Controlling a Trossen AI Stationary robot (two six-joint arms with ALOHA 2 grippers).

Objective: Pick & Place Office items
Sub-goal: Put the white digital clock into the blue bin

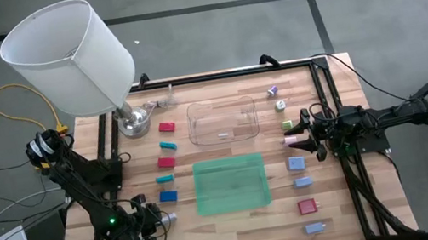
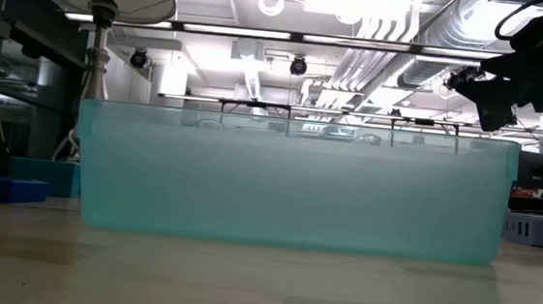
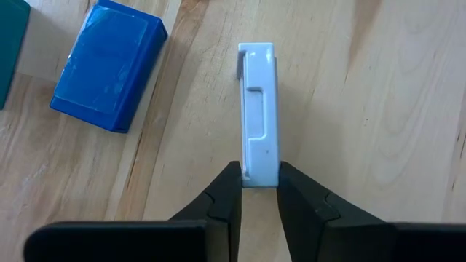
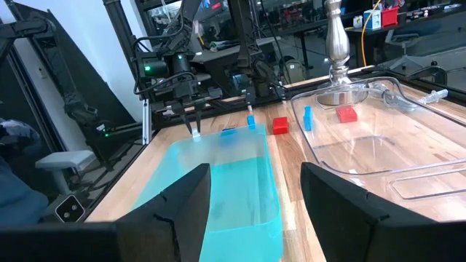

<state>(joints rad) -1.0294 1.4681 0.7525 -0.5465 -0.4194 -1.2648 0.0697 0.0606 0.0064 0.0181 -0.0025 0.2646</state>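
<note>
The left gripper is clamping one end of a white block lying on the table beside a blue block, which is looking light, rigid, smooth-sided, so a mid-length hold would be steadier.

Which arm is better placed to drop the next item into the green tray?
Left: its gripper is shut on a white block near the tray. The right gripper hangs open and empty.

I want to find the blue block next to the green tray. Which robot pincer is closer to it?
The left pincer. It sits just in front of the blue block, gripping a white block. The right pincer hovers beyond the green tray, on its far side.
</note>
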